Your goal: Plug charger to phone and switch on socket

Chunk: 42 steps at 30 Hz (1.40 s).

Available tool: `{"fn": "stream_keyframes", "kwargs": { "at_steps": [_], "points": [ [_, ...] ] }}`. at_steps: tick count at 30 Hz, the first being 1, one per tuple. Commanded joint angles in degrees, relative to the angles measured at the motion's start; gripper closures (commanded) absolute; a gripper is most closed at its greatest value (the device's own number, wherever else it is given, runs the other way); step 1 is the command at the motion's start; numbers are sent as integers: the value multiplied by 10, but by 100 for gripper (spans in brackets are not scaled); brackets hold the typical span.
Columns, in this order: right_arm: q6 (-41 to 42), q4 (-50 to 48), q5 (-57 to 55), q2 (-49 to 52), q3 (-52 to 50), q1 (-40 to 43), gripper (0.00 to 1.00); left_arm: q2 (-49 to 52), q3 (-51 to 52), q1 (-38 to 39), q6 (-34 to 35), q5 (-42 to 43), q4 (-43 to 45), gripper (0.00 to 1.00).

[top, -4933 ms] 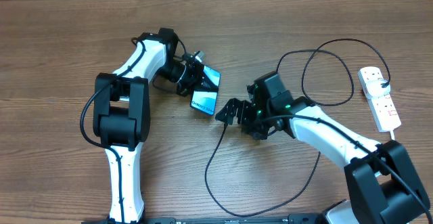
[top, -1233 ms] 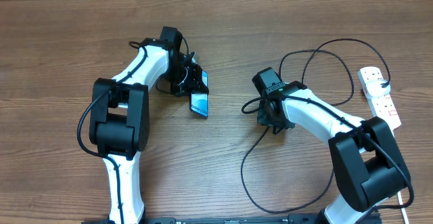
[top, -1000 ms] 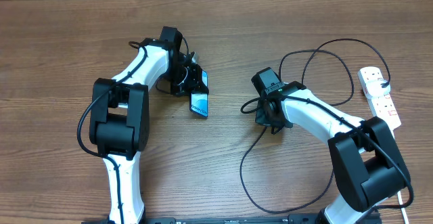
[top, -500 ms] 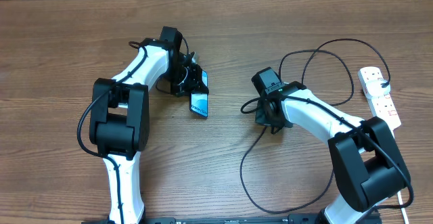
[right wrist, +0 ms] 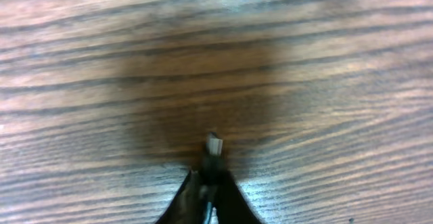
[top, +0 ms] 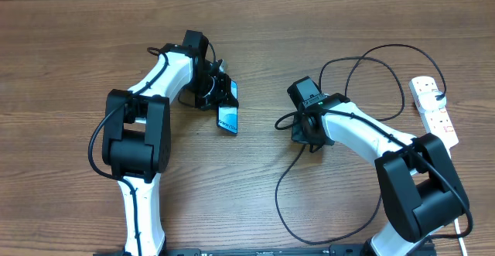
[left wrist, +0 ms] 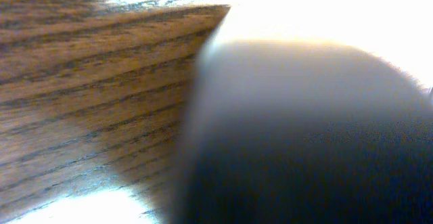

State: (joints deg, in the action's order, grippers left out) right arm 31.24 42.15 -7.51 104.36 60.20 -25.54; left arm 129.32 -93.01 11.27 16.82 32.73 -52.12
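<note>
Left claw, seen from overhead, is clenched on the upper end of the slim rectangular phone with a bright blue-teal screen, which hangs tilted just below its black fingers over the brown wood-grain table. Well to that claw's right, the right claw points down at the table and grasps the charger, a long thin black cable that trails from under it in a loose curve toward the near edge and also loops behind it toward the socket. The socket, a white elongated power strip with red switch marks, lies far out beyond the right claw at the table's right side. From the left wrist, a blurred dark rounded shape fills most of the picture, with table grain beside it; the grip cannot be told there. From the right wrist, the right claw has its dark fingers pinched together on the small pale plug tip of the charger, which sticks out just past them above the table.
</note>
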Motion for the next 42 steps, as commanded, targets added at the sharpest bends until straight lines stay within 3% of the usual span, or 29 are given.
{"fn": "stream_keyframes", "kwargs": {
  "at_steps": [1,16,21,42],
  "points": [
    [-18,-5,0,27,-24,2,96,44,25,5,38,-76,-3,96],
    [-18,-9,5,27,-24,2,96,44,25,26,33,-77,5,96],
    [-18,-9,4,27,-24,2,96,44,25,26,-13,-76,16,96],
    [-39,4,-2,27,-25,3,96,44,25,26,-14,-63,11,96]
  ]
}}
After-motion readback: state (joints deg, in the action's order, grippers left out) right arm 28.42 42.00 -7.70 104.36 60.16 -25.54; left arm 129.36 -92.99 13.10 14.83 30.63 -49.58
